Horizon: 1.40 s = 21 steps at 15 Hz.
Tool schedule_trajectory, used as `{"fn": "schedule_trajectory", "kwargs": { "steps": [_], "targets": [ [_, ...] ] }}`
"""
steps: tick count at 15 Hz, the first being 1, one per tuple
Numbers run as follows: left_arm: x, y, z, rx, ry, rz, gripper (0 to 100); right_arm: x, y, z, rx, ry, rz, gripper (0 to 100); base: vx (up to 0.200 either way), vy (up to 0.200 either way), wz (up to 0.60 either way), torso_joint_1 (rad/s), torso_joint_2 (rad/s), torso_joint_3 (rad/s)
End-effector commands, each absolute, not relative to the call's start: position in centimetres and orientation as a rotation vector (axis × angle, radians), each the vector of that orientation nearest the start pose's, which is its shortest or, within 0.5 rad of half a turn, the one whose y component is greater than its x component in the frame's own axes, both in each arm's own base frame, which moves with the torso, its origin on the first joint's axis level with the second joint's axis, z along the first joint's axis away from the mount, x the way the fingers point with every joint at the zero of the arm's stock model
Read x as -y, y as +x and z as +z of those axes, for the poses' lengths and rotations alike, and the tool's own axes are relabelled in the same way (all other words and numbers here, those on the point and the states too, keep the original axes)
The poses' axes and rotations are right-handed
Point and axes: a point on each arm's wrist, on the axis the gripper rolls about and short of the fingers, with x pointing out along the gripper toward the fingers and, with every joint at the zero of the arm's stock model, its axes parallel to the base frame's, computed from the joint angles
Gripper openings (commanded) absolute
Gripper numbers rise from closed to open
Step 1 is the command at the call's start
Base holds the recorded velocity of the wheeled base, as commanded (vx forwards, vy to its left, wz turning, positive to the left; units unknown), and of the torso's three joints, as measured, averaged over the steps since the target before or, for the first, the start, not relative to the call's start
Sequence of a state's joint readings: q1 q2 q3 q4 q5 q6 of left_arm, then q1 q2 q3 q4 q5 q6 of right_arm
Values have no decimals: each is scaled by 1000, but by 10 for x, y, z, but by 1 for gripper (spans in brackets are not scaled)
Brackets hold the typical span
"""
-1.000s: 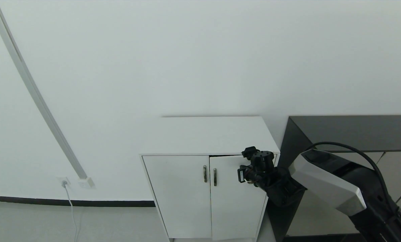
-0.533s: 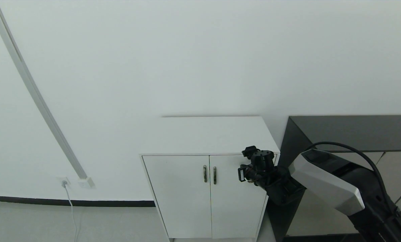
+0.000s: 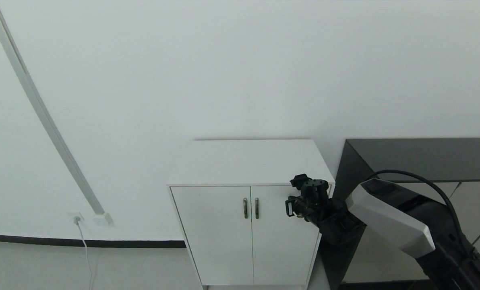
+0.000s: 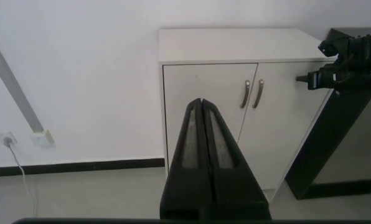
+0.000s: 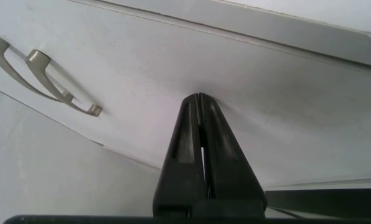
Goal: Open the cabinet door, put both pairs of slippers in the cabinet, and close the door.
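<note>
Cabinet door [image 3: 284, 237]: what's its status?
— Closed, flush with its twin. The right gripper [image 5: 200, 99], fingers pinched together and empty, has its tips against the upper panel, with the handles [image 3: 257, 208] off to its left.
— And the left gripper [image 4: 201, 102]?
— Also closed on nothing, well back from the cabinet [image 4: 235, 45] and facing it.

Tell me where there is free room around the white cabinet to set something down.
The cabinet top is bare, from the wall behind to the dark unit on the right. The floor to its left is free up to the cable. It is crowded at the right door, where the right claw is against it.
</note>
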State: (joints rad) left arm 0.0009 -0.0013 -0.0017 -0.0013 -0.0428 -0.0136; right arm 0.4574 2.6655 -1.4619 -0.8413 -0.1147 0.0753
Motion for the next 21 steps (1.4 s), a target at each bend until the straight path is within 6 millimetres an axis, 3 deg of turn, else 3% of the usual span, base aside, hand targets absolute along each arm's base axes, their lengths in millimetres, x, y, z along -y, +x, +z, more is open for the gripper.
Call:
{"fn": "schedule_trajectory", "kwargs": {
  "steps": [1, 7, 12, 14, 18, 21],
  "targets": [
    [1, -23, 76, 3, -14, -41, 0, -215, 447, -35, -358, -27, 320, 0, 0, 0, 0, 0, 0, 0],
    [1, -23, 76, 3, -14, -41, 0, -213, 446, -32, -358, -27, 319, 0, 0, 0, 0, 0, 0, 0],
    [1, -23, 76, 3, -14, -43, 0, -197, 413, -7, -360, -28, 317, 0, 0, 0, 0, 0, 0, 0],
    [1, -23, 76, 4, -14, -40, 0, -180, 401, 3, -361, -24, 293, 0, 0, 0, 0, 0, 0, 0],
    [1, -23, 76, 3, -14, -41, 0, -125, 369, 15, -390, -18, 186, 0, 0, 0, 0, 0, 0, 0],
    [1, -23, 76, 3, -14, -41, 0, -84, 349, 23, -378, -29, -4, 0, 0, 0, 0, 0, 0, 0]
  ]
}}
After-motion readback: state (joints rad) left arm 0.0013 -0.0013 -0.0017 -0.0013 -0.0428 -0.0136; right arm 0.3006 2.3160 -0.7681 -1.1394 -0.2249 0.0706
